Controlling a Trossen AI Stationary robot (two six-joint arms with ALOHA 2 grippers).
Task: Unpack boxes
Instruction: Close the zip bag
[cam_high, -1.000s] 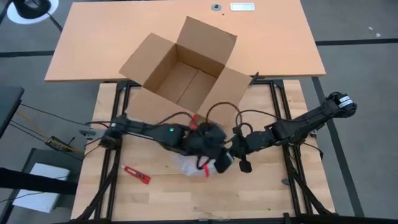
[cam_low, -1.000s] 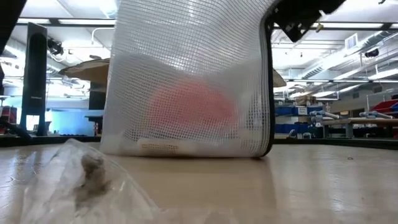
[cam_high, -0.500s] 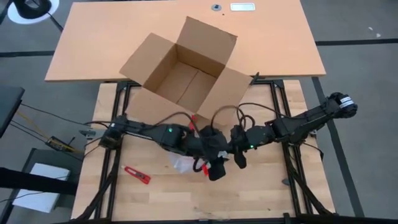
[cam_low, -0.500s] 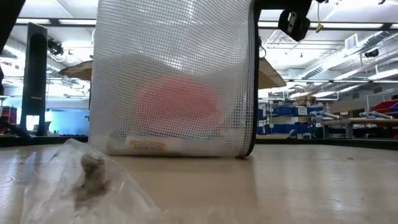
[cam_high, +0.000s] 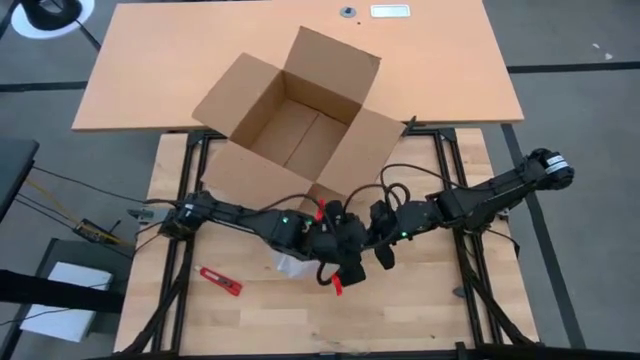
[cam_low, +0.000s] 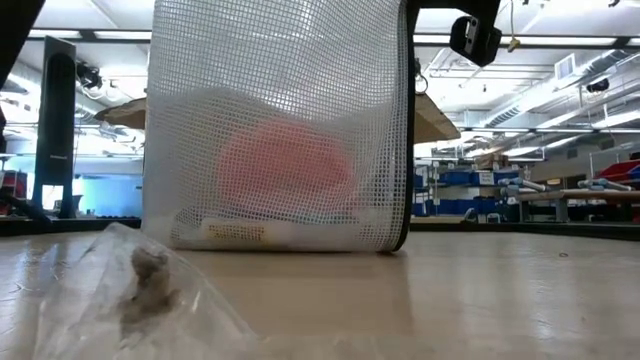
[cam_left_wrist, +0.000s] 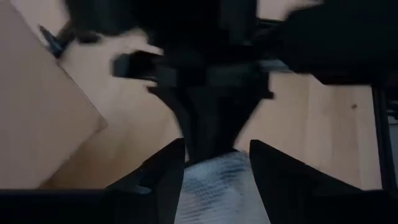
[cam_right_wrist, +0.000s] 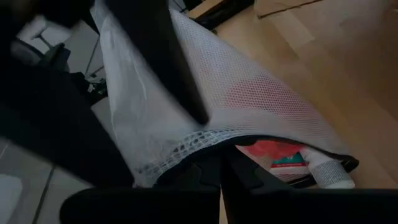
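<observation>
Since a second ago, the mesh pouch (cam_low: 275, 130) has slid left and settled upright on the surface (cam_high: 420, 300). Left gripper (cam_high: 335, 245) jaws straddle its top, spread; right gripper (cam_right_wrist: 208, 163) clenched on its edge. Carton (cam_high: 295, 115) sits behind, emptied.

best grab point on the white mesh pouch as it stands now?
Take the mesh pouch by its top edge, coming from above. It stands upright on the table, its bulky red contents sagging low, so the upper part is flat and thin enough to pinch. The right tool already clamps that edge.
</observation>
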